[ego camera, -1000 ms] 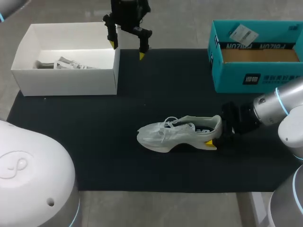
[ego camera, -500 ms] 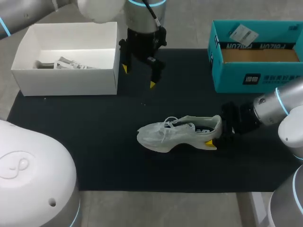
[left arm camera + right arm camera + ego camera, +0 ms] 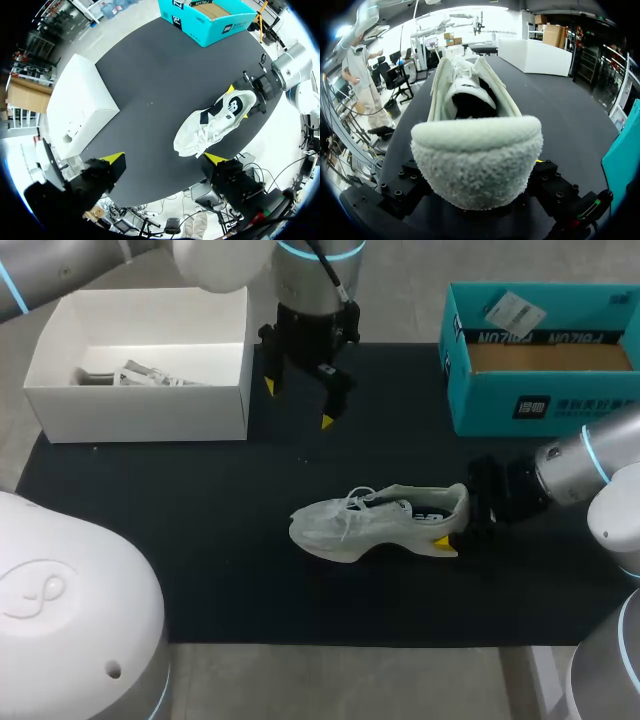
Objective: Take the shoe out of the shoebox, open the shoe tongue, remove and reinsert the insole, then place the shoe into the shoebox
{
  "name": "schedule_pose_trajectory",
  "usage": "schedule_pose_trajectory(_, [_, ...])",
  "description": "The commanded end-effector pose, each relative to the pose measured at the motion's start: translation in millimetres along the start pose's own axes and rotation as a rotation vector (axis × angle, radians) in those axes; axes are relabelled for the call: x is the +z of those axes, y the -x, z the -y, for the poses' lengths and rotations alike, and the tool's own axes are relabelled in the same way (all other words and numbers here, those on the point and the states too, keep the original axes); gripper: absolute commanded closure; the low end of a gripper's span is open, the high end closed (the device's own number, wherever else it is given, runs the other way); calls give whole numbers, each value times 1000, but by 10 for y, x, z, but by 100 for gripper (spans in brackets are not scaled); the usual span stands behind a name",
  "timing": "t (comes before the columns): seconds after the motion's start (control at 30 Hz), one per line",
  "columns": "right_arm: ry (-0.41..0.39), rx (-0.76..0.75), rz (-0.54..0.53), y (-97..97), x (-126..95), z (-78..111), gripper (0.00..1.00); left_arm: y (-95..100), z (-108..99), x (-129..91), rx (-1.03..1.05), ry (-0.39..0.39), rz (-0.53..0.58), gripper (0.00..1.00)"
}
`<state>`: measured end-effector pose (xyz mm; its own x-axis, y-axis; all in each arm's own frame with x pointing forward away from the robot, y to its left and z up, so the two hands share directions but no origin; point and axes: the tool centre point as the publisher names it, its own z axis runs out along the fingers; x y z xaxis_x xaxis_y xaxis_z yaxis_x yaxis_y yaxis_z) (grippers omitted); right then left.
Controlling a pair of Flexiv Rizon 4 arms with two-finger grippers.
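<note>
**Q:** Two claws are in view; which one has the shoe?

**A:** The right claw (image 3: 455, 527), at the near right of the desk (image 3: 400, 310). It is clamped on the heel of the shoe (image 3: 375, 525), one finger on either side. The shoe stands sole-down on the dark, matte mat (image 3: 200, 570) near the middle, outside both boxes.

**Q:** How does it lie?

**A:** Its long axis runs across the desk, heel to the robot's right and toe to the left. It is a pale, low trainer of soft mesh. It has thin white laces (image 3: 357, 504), a thick moulded sole and a fuzzy padded heel collar. The dark opening faces up.

**Q:** And the other claw?

**A:** The left claw (image 3: 298, 404) hangs farther back above the mat, fingers spread wide, holding nothing. The shoe lies nearer than it and somewhat toward the robot's right. From that wrist, the laces are ahead of the claw. With the heel pinned, this free claw probably has to come down on the tongue.

**Q:** Farthest back?

**A:** A white box (image 3: 140, 415) of stiff card sits at far left, with crumpled paper (image 3: 140, 375) inside. A teal box (image 3: 520, 400) sits at far right. I cannot tell which one is meant for the shoe.
</note>
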<state>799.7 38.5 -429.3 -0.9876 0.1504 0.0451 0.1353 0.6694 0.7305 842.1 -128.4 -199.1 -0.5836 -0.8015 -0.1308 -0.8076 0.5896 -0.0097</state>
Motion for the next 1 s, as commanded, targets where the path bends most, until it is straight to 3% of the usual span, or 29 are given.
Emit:
schedule_pose_trajectory(0.03, [-3,0,2,-9,1,-9,100,-5,22,-26,-32,-10,-5,0])
schedule_pose_trajectory(0.23, [-3,0,2,-9,1,-9,100,-159,55,-63,-154,-102,-4,0])
schedule_pose_trajectory(0.47, [-3,0,2,-9,1,-9,100,-395,18,-10,-299,-144,-37,0])
schedule_pose_trajectory(0.7, [-3,0,2,-9,1,-9,100,-742,-25,359,-299,-104,-40,0])
schedule_pose_trajectory(0.77, [-3,0,2,-9,1,-9,100,-824,-17,454,-303,-116,-1,0])
schedule_pose_trajectory(1.0, [-3,0,2,-9,1,-9,100,-1105,41,694,-296,-144,-22,0])
